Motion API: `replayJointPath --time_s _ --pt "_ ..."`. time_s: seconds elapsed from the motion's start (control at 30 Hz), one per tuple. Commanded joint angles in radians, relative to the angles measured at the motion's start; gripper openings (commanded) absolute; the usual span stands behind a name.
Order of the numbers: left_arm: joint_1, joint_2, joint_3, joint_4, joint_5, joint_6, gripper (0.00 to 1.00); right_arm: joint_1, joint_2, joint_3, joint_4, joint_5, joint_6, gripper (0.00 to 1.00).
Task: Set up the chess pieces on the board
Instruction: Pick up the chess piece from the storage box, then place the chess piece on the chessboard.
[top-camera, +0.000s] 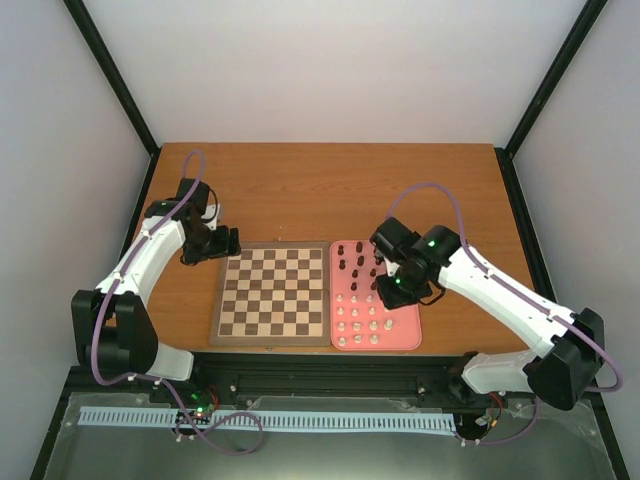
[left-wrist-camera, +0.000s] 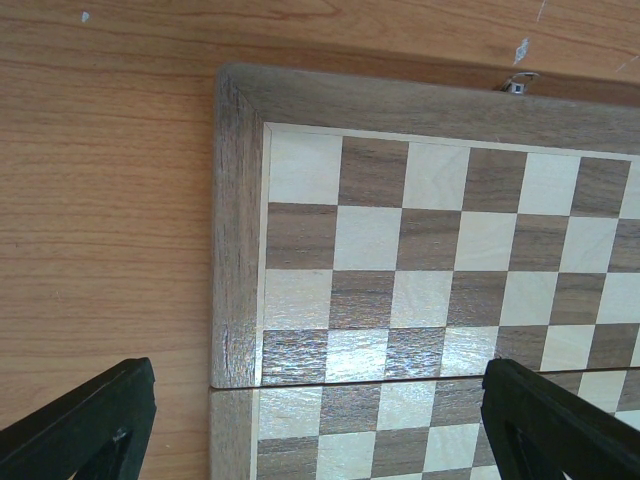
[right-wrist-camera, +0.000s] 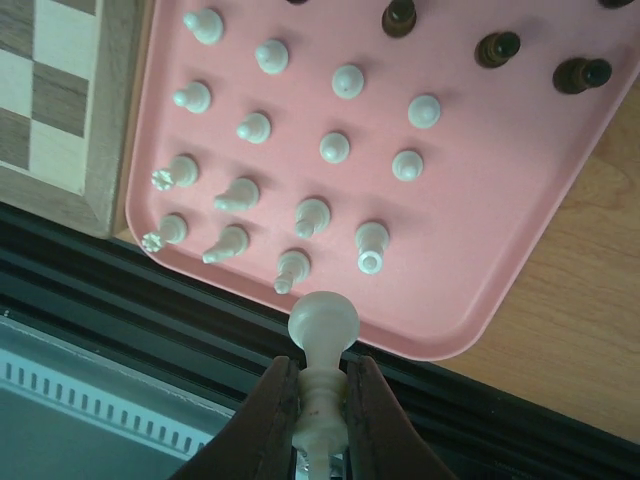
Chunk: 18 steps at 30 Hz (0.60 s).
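The right end effector (right-wrist-camera: 322, 400) clamps 1 cream piece (right-wrist-camera: 323, 325) by its stem over the pink tray (right-wrist-camera: 500, 260), likely bound for the board (left-wrist-camera: 237, 230); the left end effector (left-wrist-camera: 320, 420) hangs released.

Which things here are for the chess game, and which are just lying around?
For the job: board, cream pieces, dark pieces, pink tray holding them, cream piece pinched in the right gripper.
Just there: table, white slotted strip, purple cables.
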Motion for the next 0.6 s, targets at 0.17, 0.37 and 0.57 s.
replayJointPath --time_s 0.17,0.37,0.57 --pt "-0.006 -0.013 0.032 -0.012 -0.038 0.01 1.0 0.064 0.158 0.213 -0.045 0.055 -0.032 0.03" --pt "-0.006 0.009 0.065 -0.014 -0.066 0.012 1.0 0.173 0.252 0.321 0.042 0.059 -0.049 0.03" --pt "-0.006 0.017 0.089 -0.023 -0.048 0.004 1.0 0.275 0.345 0.398 0.059 0.097 -0.041 0.03"
